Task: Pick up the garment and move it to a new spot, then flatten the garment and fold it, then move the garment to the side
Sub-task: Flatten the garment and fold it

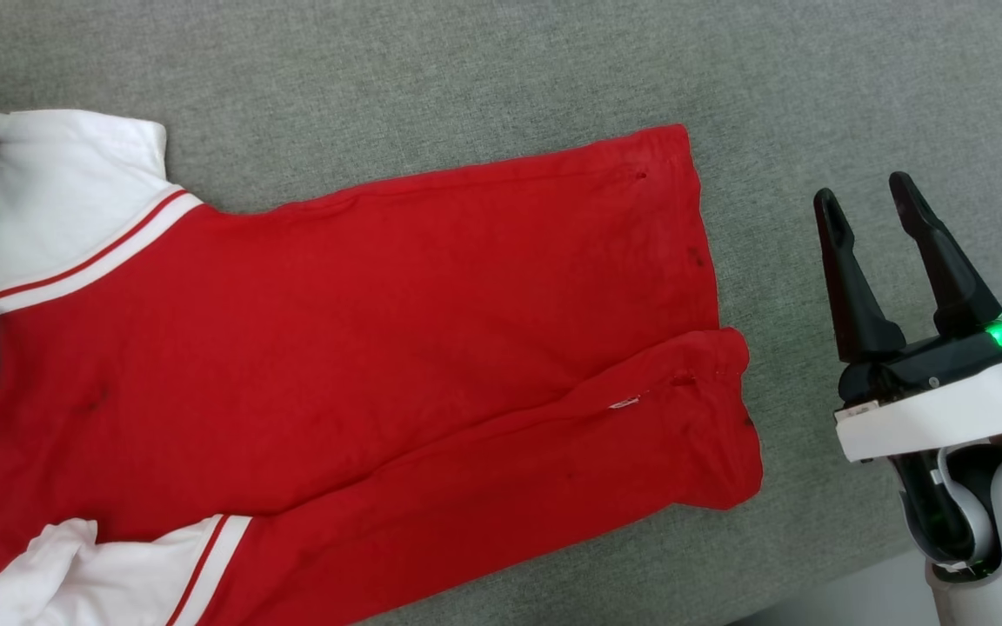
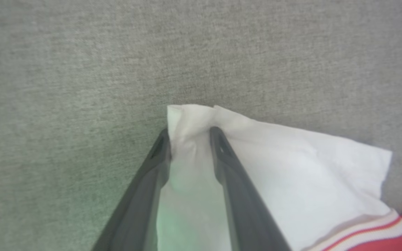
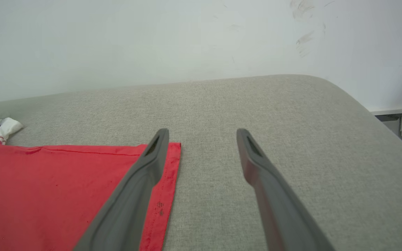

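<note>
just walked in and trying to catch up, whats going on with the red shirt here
A two-armed robot is working on a red shirt spread on a grey cushion, with its near side folded over. The left gripper has the white sleeve between its fingers; whether it is clamped is unclear. The right gripper is open and holds nothing, off to the side of the shirt's hem.

Garment flat on the padded surface, sleeved end to the left, hem to the right; far sleeve between the jaws of the left gripper at the left edge; right gripper right of the hem, apart from it; wall behind the surface.
</note>
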